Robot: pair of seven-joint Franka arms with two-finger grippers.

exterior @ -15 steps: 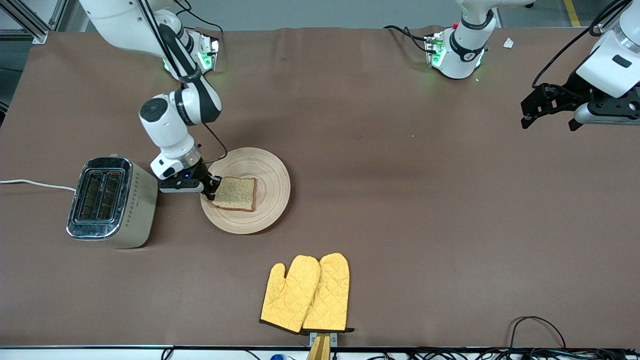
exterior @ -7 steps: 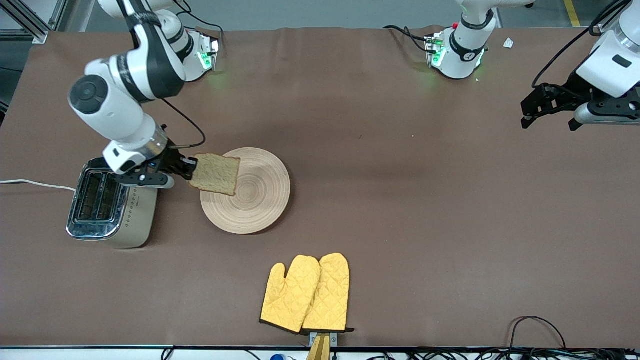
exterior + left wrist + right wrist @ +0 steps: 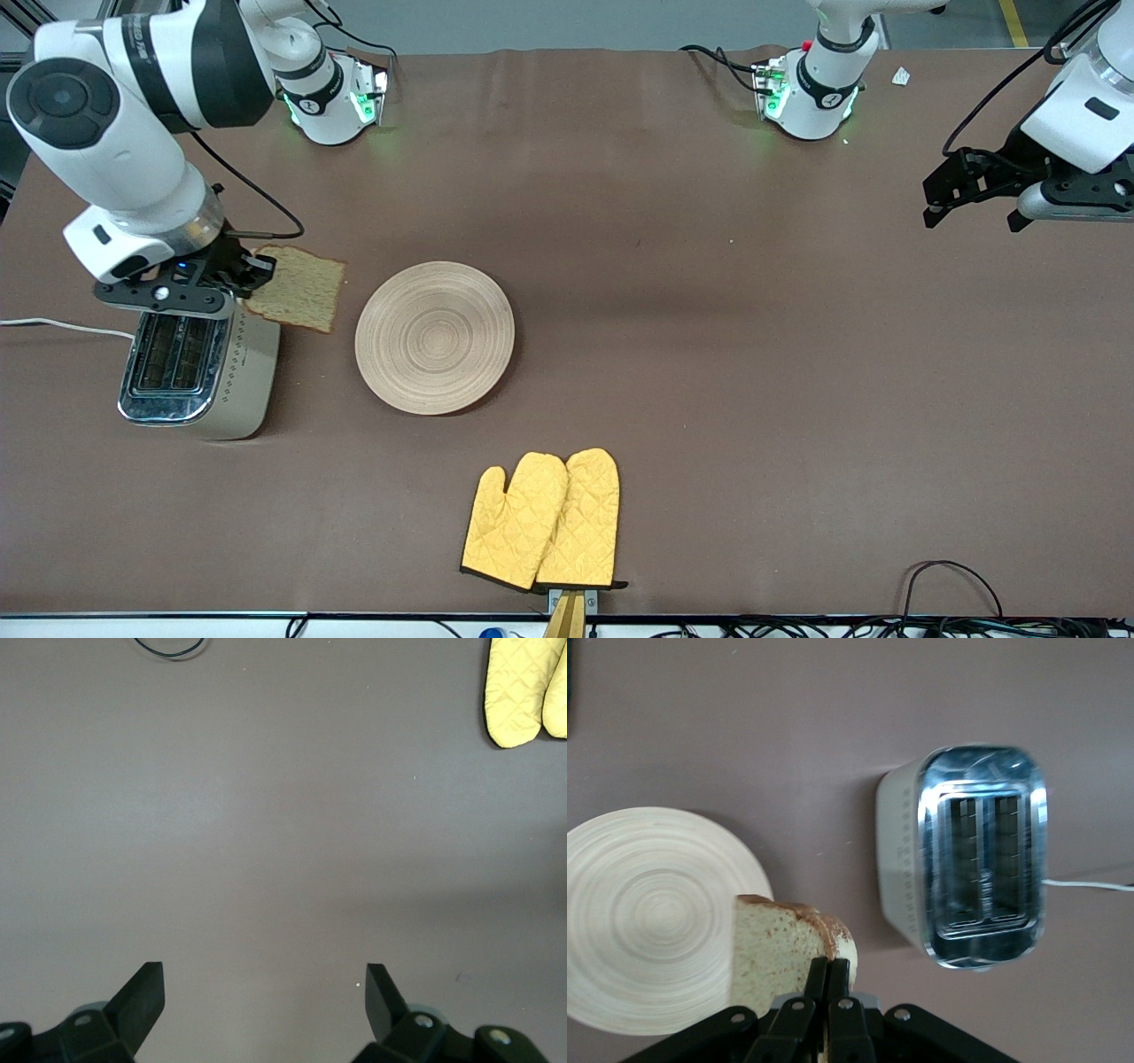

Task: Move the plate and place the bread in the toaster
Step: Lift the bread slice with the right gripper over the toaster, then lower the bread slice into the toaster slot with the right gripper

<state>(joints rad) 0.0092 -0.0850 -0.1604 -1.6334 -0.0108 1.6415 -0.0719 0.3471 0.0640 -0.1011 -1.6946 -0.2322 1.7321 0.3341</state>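
My right gripper (image 3: 254, 269) is shut on the bread (image 3: 299, 287), a brown speckled slice, and holds it in the air over the table between the toaster (image 3: 197, 361) and the plate (image 3: 434, 337). In the right wrist view the closed fingers (image 3: 830, 979) pinch the bread's crust edge (image 3: 784, 948), with the toaster's chrome top and two slots (image 3: 983, 855) and the bare plate (image 3: 656, 912) below. My left gripper (image 3: 930, 199) is open and empty, waiting high over the left arm's end of the table; its view (image 3: 264, 988) holds mostly bare tabletop, with the oven mitts and a cable at its edge.
A pair of yellow oven mitts (image 3: 542, 521) lies near the front edge of the table, also in the left wrist view (image 3: 527, 691). The toaster's white cord (image 3: 62, 326) runs off the right arm's end. Cables (image 3: 952, 585) lie at the front corner.
My right gripper lifted the bread off the plate and carried it up and toward the toaster. The plate stays in place, now bare. The left arm has not moved.
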